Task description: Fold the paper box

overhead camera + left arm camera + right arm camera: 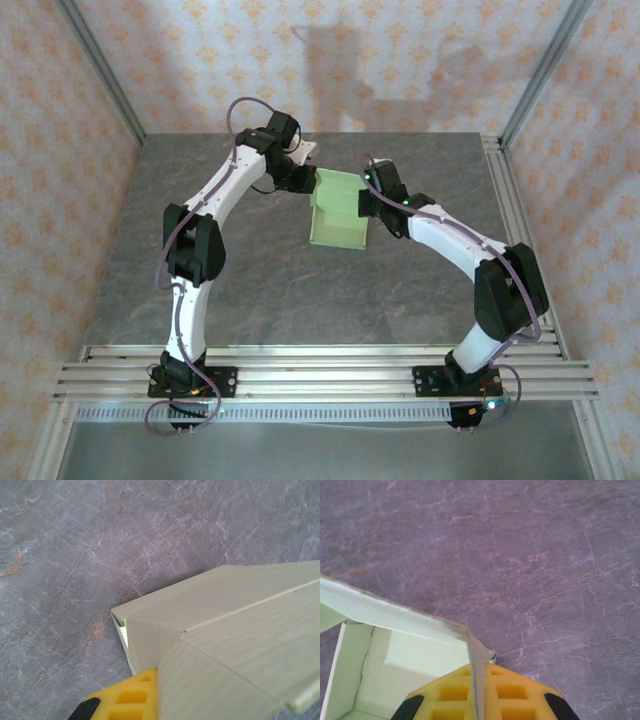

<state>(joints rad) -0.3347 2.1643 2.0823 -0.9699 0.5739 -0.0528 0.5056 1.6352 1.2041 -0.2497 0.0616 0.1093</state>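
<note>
The paper box (338, 210) is pale green card, half formed, standing on the grey stone table back of centre. My left gripper (304, 180) is at the box's upper left corner and my right gripper (367, 203) at its right edge. In the left wrist view one yellow finger (131, 696) presses against a folded panel of the paper box (230, 630); the card hides the other finger, and the left gripper (158, 679) is shut on it. In the right wrist view the right gripper (479, 674) is shut on a thin upright wall of the paper box (415, 660), whose open inside shows at the left.
Aluminium rails (320, 365) run along the table's near edge and another rail (510, 200) along its right side. Patterned walls close off the back and both sides. Bare stone table top (300, 290) lies in front of the box.
</note>
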